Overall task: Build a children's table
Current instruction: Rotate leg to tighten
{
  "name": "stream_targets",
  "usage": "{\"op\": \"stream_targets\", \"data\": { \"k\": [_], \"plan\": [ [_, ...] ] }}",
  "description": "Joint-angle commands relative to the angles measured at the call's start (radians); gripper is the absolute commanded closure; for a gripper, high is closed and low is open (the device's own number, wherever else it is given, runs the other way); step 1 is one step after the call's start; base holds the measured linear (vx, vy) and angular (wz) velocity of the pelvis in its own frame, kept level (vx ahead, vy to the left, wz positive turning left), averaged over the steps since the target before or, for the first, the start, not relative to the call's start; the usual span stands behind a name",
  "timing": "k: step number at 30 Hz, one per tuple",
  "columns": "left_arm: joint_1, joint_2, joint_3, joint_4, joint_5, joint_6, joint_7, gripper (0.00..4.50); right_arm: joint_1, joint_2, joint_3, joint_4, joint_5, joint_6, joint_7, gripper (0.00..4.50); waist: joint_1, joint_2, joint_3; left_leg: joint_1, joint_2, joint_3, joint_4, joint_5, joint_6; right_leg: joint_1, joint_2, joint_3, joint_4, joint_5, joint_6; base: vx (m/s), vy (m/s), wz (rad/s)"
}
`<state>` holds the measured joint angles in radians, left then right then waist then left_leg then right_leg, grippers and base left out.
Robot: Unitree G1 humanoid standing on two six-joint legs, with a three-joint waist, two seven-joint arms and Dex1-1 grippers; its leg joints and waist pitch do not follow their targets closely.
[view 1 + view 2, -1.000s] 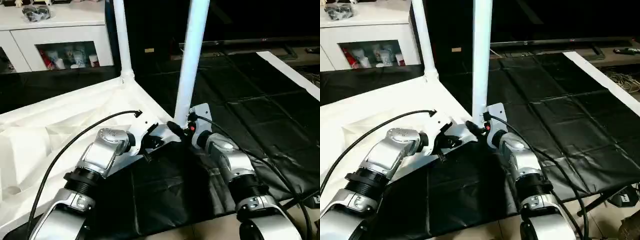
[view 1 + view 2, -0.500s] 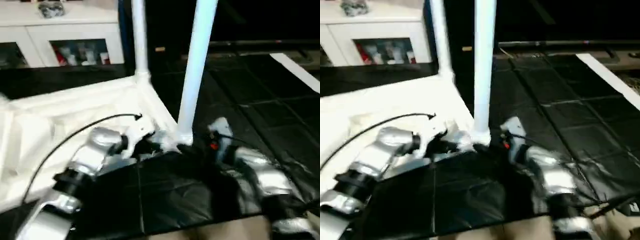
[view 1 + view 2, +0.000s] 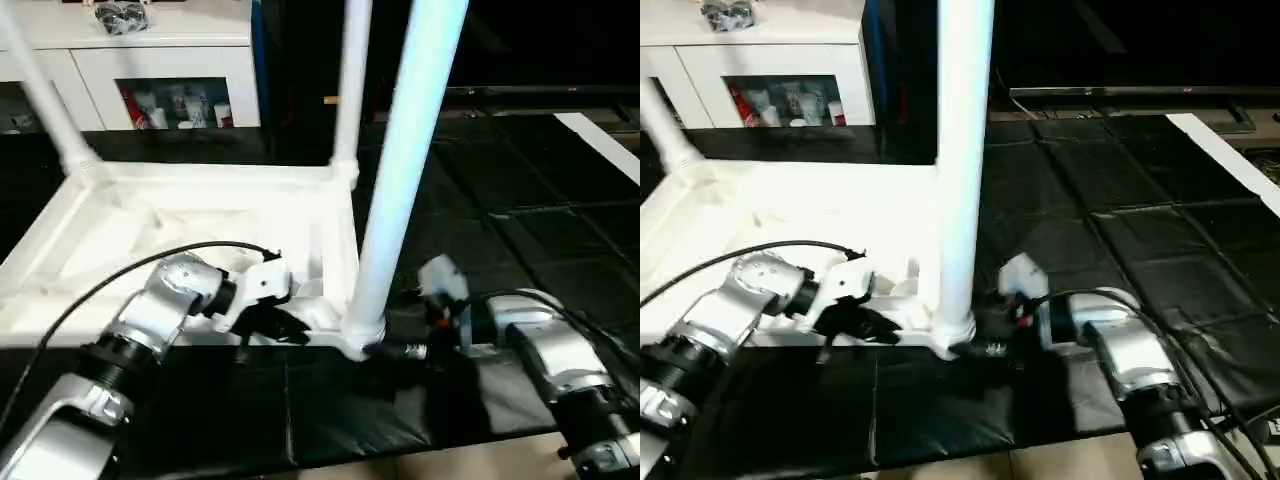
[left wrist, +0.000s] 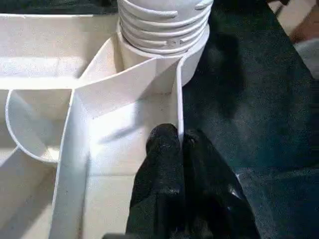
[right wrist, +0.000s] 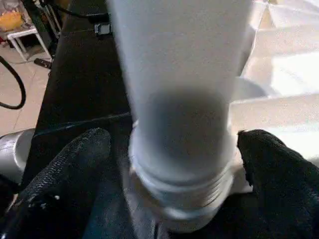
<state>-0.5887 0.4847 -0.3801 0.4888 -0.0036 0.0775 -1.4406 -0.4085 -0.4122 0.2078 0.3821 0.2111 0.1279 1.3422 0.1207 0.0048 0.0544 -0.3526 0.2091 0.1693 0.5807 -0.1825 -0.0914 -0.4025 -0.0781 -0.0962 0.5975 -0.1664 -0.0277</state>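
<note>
Upside down on a black, creased sheet (image 3: 520,200): the all-white plastic children's table top (image 3: 200,215), rectangular, ribbed underside up, with three tapered tubular white legs standing from its corner sockets — the near leg (image 3: 400,180), a far leg (image 3: 350,90), and another far leg (image 3: 45,100) at the left corner.

From the head views, seen at a distance: left gripper (image 3: 285,325) reaching in at the near rim just left of the near leg's base; right gripper (image 3: 395,350) low beside that base on the other side, silver forearm trailing a black cable. Behind, a white cabinet with glass doors (image 3: 165,85) holding small coloured items.

Closer in the left wrist view: left gripper's black fingers (image 4: 164,164) pressed together on a thin upright white rim wall of the table top, pinching it, one finger each side; ahead, the round corner socket (image 4: 149,64) with the leg's threaded, ridged end seated in it.

In the right wrist view: black textured fingertips (image 5: 75,159) spread wide, one on either side of the smooth round leg base, whose threaded collar (image 5: 184,194) sits between them; contact with the leg not clear.
</note>
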Motion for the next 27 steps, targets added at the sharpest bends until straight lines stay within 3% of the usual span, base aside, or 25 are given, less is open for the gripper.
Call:
{"op": "stream_targets", "data": {
  "k": [1, 16, 21, 25, 27],
  "plan": [
    [-0.023, -0.003, -0.026, -0.027, -0.008, -0.021, -0.051, 4.5, -0.024, 0.003, 0.016, 0.017, -0.009, -0.005, 0.016, 0.44, -0.004, -0.001, -0.071, 0.002, 0.025, 0.001, -0.062, -0.185, 0.052, 0.058, -0.066, 0.051, -0.068, -0.257, -0.19, 0.0, 0.0, 0.0],
    [-0.018, 0.002, -0.027, -0.017, -0.009, -0.046, -0.074, 4.5, -0.06, 0.028, 0.042, 0.074, -0.005, -0.004, 0.053, 1.66, 0.009, -0.001, -0.072, 0.003, 0.027, 0.002, -0.06, -0.173, 0.052, 0.056, -0.066, 0.052, -0.062, -0.239, -0.194, 0.0, 0.0, 0.0],
    [-0.019, 0.001, -0.026, -0.012, -0.009, -0.045, -0.068, 4.5, -0.055, 0.03, 0.047, 0.074, 0.0, -0.004, 0.055, 1.73, 0.012, -0.001, -0.071, 0.003, 0.026, 0.002, -0.06, -0.183, 0.048, 0.056, -0.067, 0.052, -0.064, -0.257, -0.189, 0.0, 0.0, 0.0],
    [-0.021, -0.036, 0.011, -0.003, -0.018, 0.027, 0.025, 4.5, -0.012, 0.06, 0.024, 0.031, 0.029, 0.034, 0.01, 1.73, 0.011, 0.003, -0.071, 0.003, 0.026, 0.002, -0.06, -0.192, 0.042, 0.055, -0.066, 0.053, -0.065, -0.266, -0.185, 0.0, 0.0, 0.0],
    [-0.027, -0.074, 0.04, 0.006, -0.009, 0.076, 0.132, 4.5, 0.007, 0.107, -0.003, 0.013, 0.028, 0.071, -0.106, 1.74, 0.012, 0.001, -0.068, 0.004, 0.024, 0.001, -0.062, -0.199, 0.033, 0.055, -0.065, 0.052, -0.069, -0.29, -0.177, 0.0, 0.0, 0.0]
  ]
}}
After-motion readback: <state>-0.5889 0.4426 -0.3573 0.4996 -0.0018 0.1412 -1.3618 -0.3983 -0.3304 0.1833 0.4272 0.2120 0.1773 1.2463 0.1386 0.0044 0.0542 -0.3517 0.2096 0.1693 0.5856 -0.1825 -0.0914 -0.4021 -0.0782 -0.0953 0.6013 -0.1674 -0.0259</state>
